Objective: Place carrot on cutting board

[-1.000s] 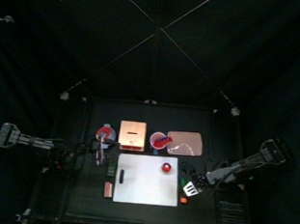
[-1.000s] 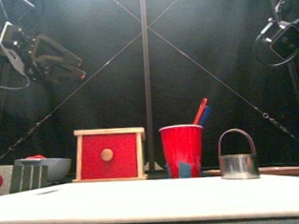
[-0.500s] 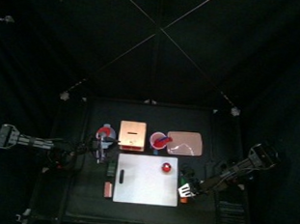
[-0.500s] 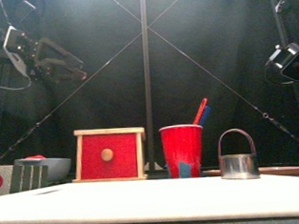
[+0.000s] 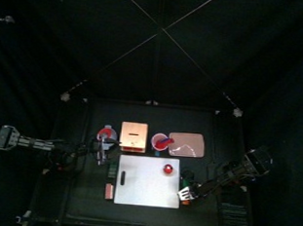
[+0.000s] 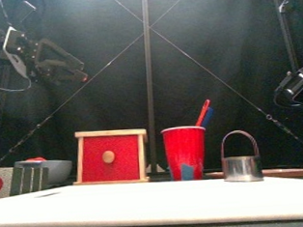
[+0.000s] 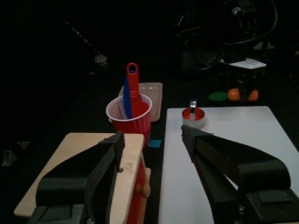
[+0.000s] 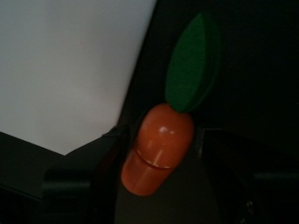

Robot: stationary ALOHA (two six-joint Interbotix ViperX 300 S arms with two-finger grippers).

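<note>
Right hand (image 8: 146, 197) spread wide around carrot (image 8: 162, 150), beside cutting board (image 8: 70, 61)

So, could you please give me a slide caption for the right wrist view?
Open right hand hovering over the leafy-topped orange carrot lying just off the white cutting board.

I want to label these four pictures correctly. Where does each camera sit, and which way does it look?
Top: high overhead, looking down at a slant over the cutting board; both arms come in from the sides.
Front: at the table's front edge, looking level past the red cup; both arms hang behind.
Left wrist: on the left arm, looking across the board; the open left gripper shows.
Right wrist: on the right arm, close over the carrot beside the board's edge; the right gripper shows.
Shared: the board appears in all four.
</note>
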